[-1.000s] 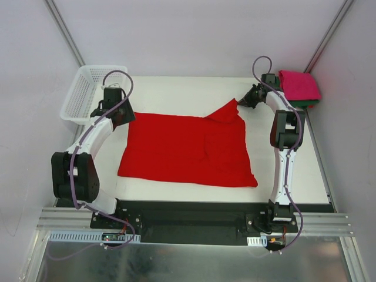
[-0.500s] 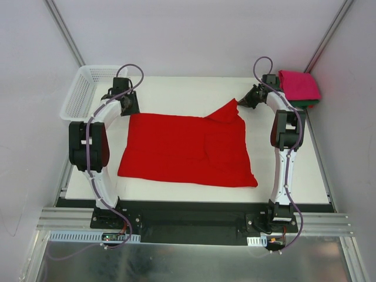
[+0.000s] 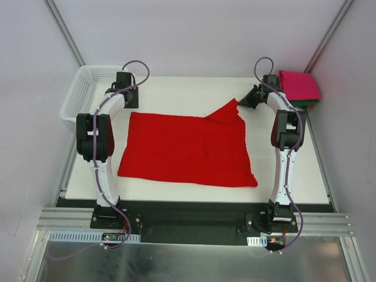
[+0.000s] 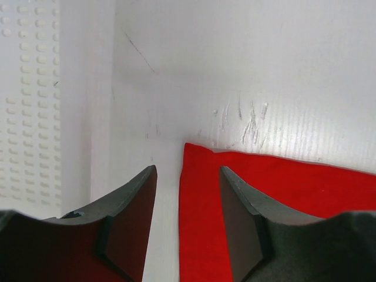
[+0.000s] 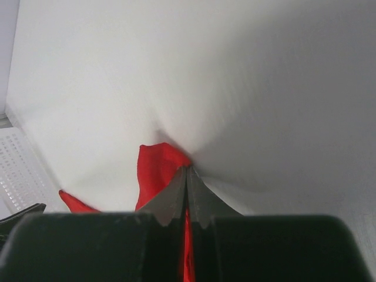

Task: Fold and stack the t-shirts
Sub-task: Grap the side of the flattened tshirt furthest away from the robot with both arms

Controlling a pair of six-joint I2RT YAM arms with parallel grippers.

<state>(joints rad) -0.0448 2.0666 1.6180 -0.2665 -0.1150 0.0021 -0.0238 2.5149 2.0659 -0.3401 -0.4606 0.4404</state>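
- The red t-shirt (image 3: 185, 150) lies spread across the middle of the white table (image 3: 176, 88). Most of it is flat, and its near edge runs roughly along the table's front.
- A crease runs through the right half of the shirt, where the cloth is doubled over itself.
- At the shirt's far-left corner is the left gripper (image 4: 187, 170), with its jaws partly open. The left wrist view shows the corner and left edge of the cloth in the gap between the two fingers, just past their tips. Nothing is pinched. The fingers do not touch the table.
- At the far-right corner, the right gripper (image 5: 187, 170) is closed tight on the red cloth. A sliver of red shows between the pressed fingers and a fold of it pokes out past the tips. From above, this corner is pulled up into a peak off the table.
- Just left of the left gripper, at the table's far-left corner, stands the white mesh basket (image 3: 79, 94).
- In the far-right corner, behind the right arm, the magenta t-shirt (image 3: 298, 85) sits folded on top of the dark green t-shirt (image 3: 310, 104). Only a thin edge of the green one shows beneath it.
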